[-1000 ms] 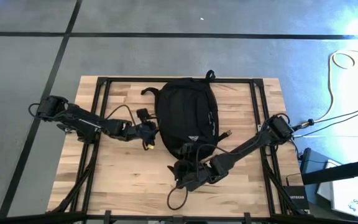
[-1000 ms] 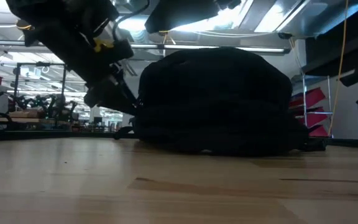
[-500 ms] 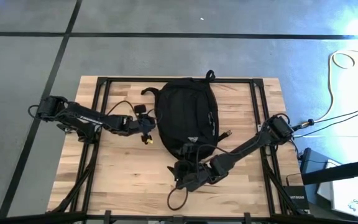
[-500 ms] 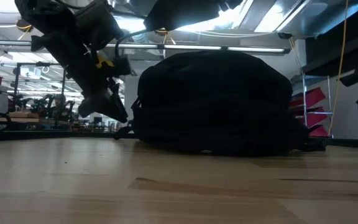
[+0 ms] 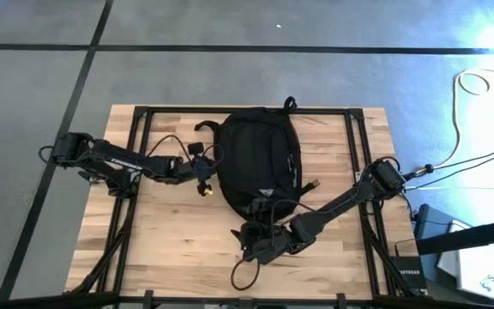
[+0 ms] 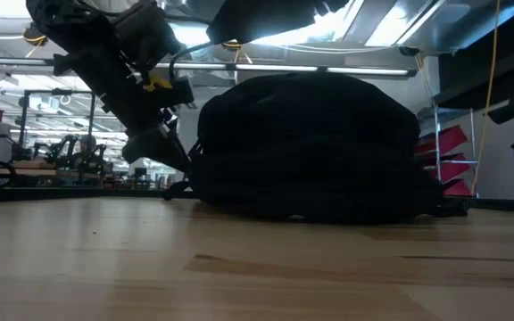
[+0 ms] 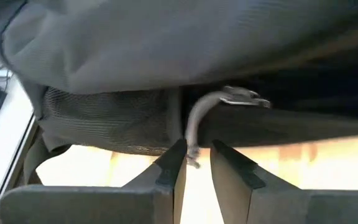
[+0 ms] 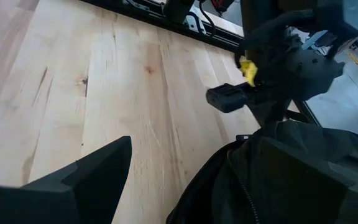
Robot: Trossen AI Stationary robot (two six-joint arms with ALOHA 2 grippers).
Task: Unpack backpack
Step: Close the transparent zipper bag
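Centrally, the backpack (image 5: pixel 258 160) is laid flat on the wooden table (image 5: pixel 170 249), toward its far edge. At its left side the left gripper (image 7: pixel 196 163) is seen narrowed on a grey zipper pull (image 7: pixel 199 118). The right gripper (image 5: pixel 251 244) is held wide open just beside the pack's near end, nothing gripped

Overhead view straight down, low view level across table (image 6: pixel 239 267), both wrist views close on backpack (image 5: pixel 258 161).
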